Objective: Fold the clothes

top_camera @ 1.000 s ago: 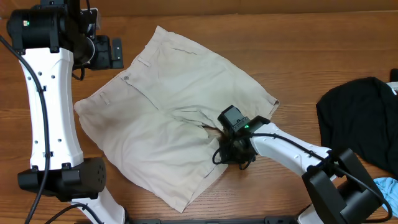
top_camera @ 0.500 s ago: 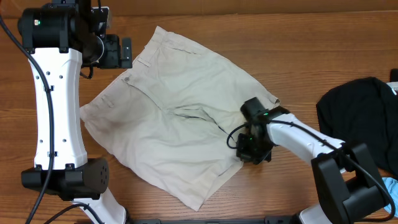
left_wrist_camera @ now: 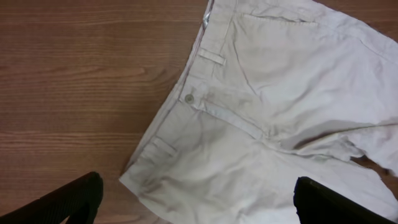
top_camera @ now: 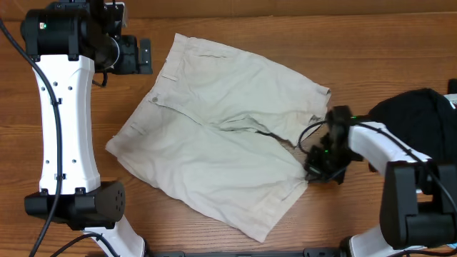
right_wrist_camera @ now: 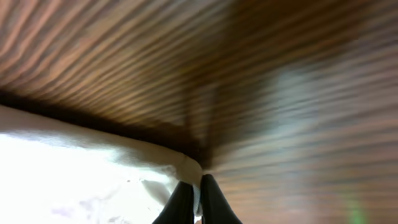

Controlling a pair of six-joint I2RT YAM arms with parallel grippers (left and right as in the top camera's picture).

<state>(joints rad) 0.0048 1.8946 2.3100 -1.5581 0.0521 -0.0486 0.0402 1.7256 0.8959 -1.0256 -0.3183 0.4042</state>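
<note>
Shorts [top_camera: 221, 153], light beige khaki, lie spread nearly flat on the wooden tabletop [top_camera: 371, 50], waistband toward the left arm and leg hems toward the right. Nearest the front edge, the lower leg's hem corner points toward the camera side of the tabletop. Just beyond it, the right gripper [top_camera: 319, 165] sits low at the inner hem of that leg; its wrist view shows the two fingers [right_wrist_camera: 180, 199] pressed almost together on a thin fold of pale cloth, so it appears to pinch the hem edge. A dark gap marks the crotch between the two legs. Farther back, the waistband with its button [left_wrist_camera: 189, 98] and belt loops lies flat. The left gripper [top_camera: 136, 57] hovers above bare wood beside the waistband's far corner, fingers spread wide and holding nothing. A black garment [top_camera: 418, 135] rests at the right edge, apart from the shorts. Handling judgement: the cloth looks light, limp and wrinkle-prone, likely to drape and drag rather than hold shape; hems and the stiffer waistband corners offer the surest holds.
</note>
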